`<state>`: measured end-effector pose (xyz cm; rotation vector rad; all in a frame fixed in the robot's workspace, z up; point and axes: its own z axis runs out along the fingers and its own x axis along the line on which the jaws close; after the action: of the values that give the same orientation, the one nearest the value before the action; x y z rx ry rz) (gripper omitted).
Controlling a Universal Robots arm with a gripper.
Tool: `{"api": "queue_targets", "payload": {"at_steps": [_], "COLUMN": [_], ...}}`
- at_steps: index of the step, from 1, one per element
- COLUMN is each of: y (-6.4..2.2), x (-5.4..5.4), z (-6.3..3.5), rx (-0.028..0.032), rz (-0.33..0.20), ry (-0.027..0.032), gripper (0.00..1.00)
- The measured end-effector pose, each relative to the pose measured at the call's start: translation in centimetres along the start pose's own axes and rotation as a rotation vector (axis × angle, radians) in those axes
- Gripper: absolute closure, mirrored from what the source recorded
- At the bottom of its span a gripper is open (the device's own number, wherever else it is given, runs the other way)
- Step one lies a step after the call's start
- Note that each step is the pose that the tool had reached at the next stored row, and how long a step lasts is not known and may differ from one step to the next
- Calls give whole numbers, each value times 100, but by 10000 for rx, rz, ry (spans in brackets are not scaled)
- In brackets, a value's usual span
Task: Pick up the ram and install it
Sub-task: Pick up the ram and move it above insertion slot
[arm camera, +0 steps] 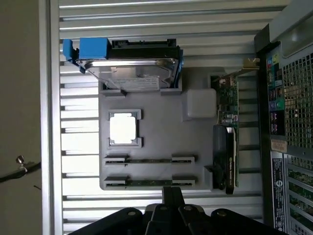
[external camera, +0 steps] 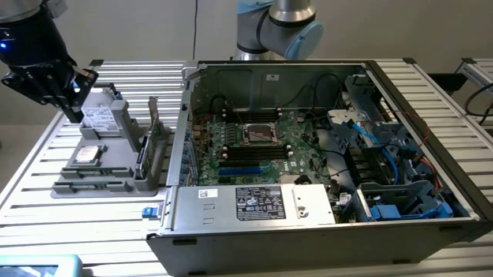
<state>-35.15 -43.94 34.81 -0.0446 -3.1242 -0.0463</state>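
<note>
Jaws shut, holding nothing: I'd square the gripper (arm camera: 172, 196) over the ram (arm camera: 149, 182) in the grey tray (arm camera: 161, 132), opening to straddle it.

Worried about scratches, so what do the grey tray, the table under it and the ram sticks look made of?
Grey tray: probably matte plastic, uniformly dull with moulded pockets. Table: likely bare aluminium, bright ribbed slats with streaky glare. Ram sticks: apparently circuit board, thin dark-green strips seen edge-on; finish unclear.

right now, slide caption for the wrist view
Shut gripper above the gray tray holding two ram sticks, a hard drive and an expansion card
</note>
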Motion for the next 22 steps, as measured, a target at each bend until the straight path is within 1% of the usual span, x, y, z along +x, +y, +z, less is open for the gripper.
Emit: {"api": "queue_targets", "payload": {"at_steps": [22], "y": [0], "x": [0], "z": [8], "rx": [64], "rz": [-3987], "ry": [117], "gripper": [89]}}
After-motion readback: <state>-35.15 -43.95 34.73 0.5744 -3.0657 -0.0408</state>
